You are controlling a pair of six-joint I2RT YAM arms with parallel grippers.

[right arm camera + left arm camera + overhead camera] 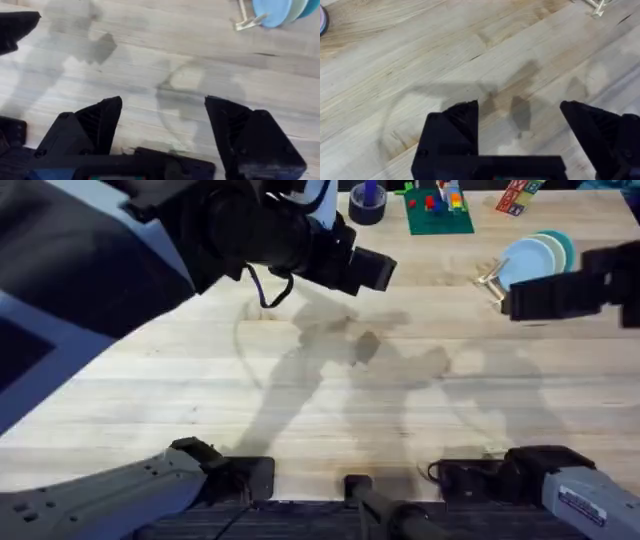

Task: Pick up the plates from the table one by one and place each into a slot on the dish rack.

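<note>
Three plates stand close together at the table's far right: a pale blue one in front, then a cream one and a teal one. They lean in the small wooden dish rack, whose sticks poke out beside them. The right wrist view shows the blue plate and the rack sticks too. My right gripper hovers just in front of the rack, open and empty. My left gripper hangs high over the table's middle, open with nothing in it.
A green baseplate with coloured bricks lies at the back, with a dark tape roll to its left and a red box to its right. The pale wooden table stretches bare between the arms.
</note>
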